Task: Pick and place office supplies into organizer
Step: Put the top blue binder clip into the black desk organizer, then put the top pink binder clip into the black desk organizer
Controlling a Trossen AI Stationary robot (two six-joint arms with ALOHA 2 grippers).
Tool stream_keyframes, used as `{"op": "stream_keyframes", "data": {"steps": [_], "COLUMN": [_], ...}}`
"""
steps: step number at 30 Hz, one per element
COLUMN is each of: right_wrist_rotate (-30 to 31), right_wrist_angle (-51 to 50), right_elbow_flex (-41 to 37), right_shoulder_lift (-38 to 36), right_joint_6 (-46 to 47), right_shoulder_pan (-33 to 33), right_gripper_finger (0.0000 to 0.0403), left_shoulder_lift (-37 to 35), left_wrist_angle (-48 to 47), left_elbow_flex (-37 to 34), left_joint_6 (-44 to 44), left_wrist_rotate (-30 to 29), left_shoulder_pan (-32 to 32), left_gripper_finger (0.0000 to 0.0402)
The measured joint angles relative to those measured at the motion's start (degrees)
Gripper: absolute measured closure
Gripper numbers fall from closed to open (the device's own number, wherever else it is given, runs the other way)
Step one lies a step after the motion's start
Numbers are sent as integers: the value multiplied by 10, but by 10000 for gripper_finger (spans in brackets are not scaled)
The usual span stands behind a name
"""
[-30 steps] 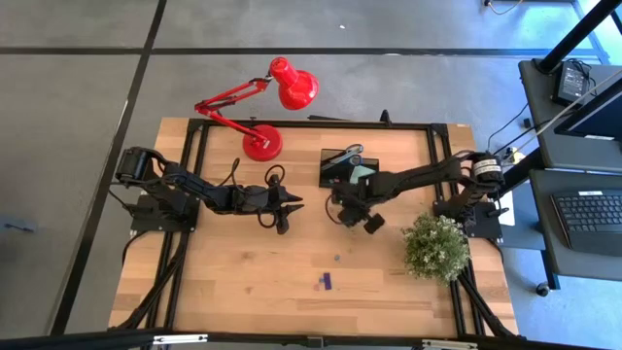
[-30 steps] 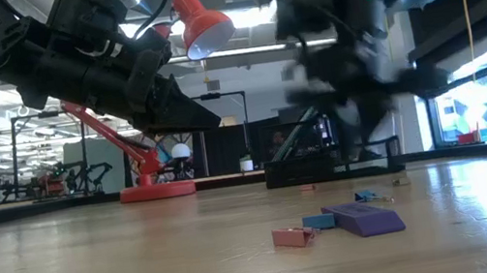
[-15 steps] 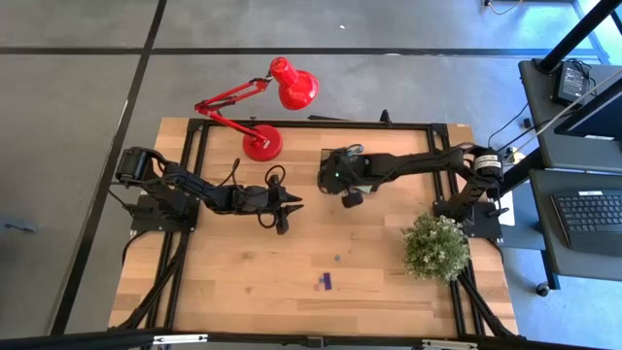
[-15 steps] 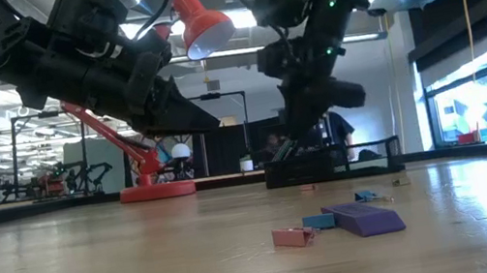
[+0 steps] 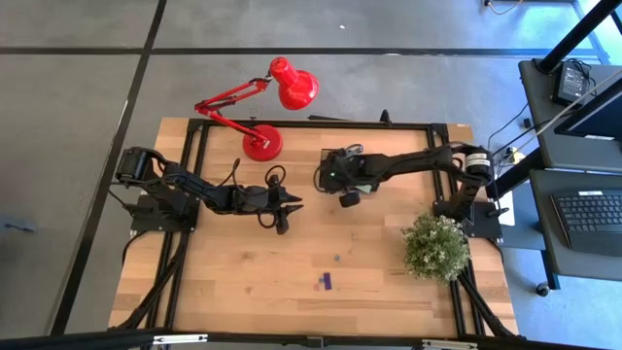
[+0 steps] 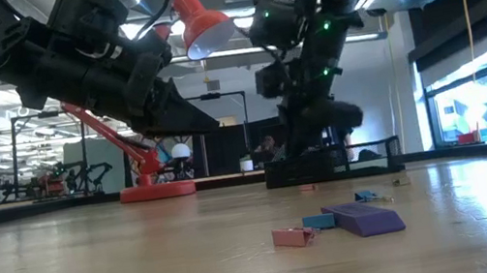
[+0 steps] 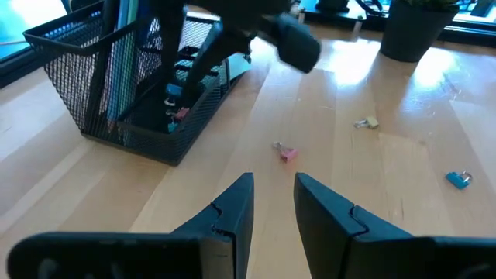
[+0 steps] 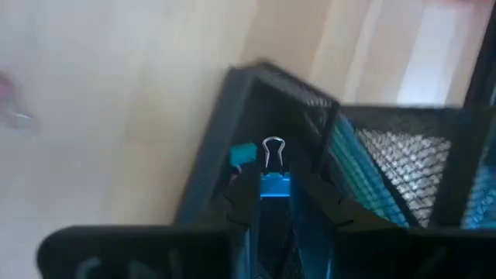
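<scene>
Organizer point(image 7: 132, 85): black mesh, standing on the bench point(image 5: 292, 282) directly under the right gripper; in the left wrist view it already held upright light-blue pencils point(image 7: 124, 46) and a few small items at its bottom.

Right gripper point(image 8: 273, 194): hung over the organizer's low compartment, fingers closed on a blue binder clip point(image 8: 273, 184) whose wire loop stood up between the tips; the clip was not yet let go.

Left gripper point(image 7: 271, 203): waited above the bare bench, well to the side of the organizer, fingers a little apart and holding nothing.

Done so far, as a judgement: the pencils and several small pieces were inside, and one more clip was about to join them.

Purple piece point(image 6: 364, 218): flat on the bench, well apart from both grippers, on the side away from the organizer.

Pink piece point(image 6: 292, 237): just beside the purple one, also waiting.

Small blue piece point(image 6: 318, 222): between the pink and purple ones, close to both.

Pink clip point(image 7: 287, 152): on the bench just ahead of the left gripper, near the organizer's corner.

Yellowish clip point(image 7: 366, 122): farther ahead of the left gripper, toward the plant pot point(image 7: 411, 31).

Blue clip on the bench point(image 7: 458, 179): off to the side of the left gripper, apart from the others.

Left to do, as a judgement: release the held clip, then fetch at least six loose small items; the task looked well under way but not near finished.
</scene>
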Motion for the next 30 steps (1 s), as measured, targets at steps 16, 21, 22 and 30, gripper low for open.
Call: {"op": "stream_keyframes", "data": {"steps": [16,21,22,30], "right_wrist_rotate": [25,25,25,25], "right_wrist_angle": [4,0,-1,-11], "right_elbow_flex": [0,0,0,1], "right_shoulder_lift": [19,19,19,-20], "right_joint_6": [-2,-2,-2,-3], "right_shoulder_pan": [0,0,0,21], "right_gripper_finger": [297,275,272,268], "left_shoulder_lift": [0,0,0,0], "left_wrist_angle": [-4,-4,-4,-6], "left_elbow_flex": [0,0,0,0], "left_joint_6": [0,0,0,0], "left_wrist_rotate": [0,0,0,0], "left_shoulder_pan": [0,0,0,0], "left_gripper_finger": [313,313,313,313]}}
